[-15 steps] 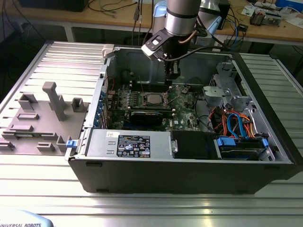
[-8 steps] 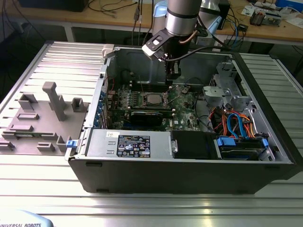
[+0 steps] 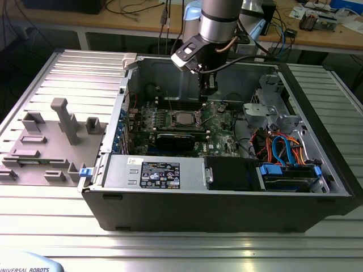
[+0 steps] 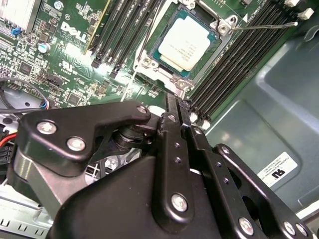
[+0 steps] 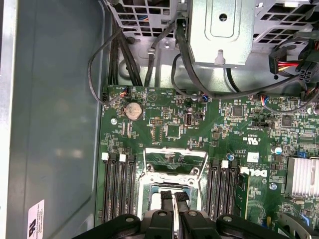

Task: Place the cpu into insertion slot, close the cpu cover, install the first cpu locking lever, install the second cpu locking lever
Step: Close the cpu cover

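The cpu point(image 4: 187, 42), a silvery square chip, lies flat in the insertion slot point(image 4: 149, 62) on the green board. In the exterior view the cpu point(image 3: 182, 118) sits mid-board inside the open case. The cpu cover point(image 5: 174, 152) appears raised beside the slot, with green board showing through its window. A thin locking lever point(image 4: 261, 25) sticks out sideways from the slot's corner, unlatched. My gripper point(image 4: 175, 102) hovers just above the slot's edge, almost shut. Its black fingertips point(image 5: 167, 199) overlap the chip in the first wrist view.
Black memory slots point(image 4: 124, 30) flank the socket on both sides. Cables point(image 5: 144, 55) and a metal drive cage point(image 5: 219, 30) crowd the board's end. The case wall point(image 4: 259, 109) is close by. A grey fixture tray point(image 3: 51, 141) lies outside the case at the exterior view's left.
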You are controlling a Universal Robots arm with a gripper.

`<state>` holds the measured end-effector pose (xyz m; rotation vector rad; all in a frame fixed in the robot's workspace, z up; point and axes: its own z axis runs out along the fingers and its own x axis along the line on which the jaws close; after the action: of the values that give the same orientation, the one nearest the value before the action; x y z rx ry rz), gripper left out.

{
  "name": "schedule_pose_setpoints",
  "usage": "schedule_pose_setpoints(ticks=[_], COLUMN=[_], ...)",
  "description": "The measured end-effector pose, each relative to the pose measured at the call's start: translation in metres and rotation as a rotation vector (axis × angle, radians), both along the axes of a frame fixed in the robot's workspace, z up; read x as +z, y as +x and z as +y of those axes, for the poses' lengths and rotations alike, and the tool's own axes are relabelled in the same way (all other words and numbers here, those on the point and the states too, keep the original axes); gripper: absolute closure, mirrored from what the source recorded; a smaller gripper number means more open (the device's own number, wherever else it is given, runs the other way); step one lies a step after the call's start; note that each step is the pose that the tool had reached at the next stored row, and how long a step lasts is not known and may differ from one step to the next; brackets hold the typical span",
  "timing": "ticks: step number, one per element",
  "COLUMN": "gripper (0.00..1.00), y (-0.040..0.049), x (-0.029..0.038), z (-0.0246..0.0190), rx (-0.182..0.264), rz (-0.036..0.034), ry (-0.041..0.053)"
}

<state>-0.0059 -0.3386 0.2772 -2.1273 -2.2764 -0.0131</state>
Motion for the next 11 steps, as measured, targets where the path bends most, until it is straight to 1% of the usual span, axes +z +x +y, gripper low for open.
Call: schedule_pose_setpoints(ticks=[11], gripper=[0.84], y=[0.0026], x=[0.0000], z=[0.0000], rx=[0.000], rz=[0.0000], ry=[0.0000])
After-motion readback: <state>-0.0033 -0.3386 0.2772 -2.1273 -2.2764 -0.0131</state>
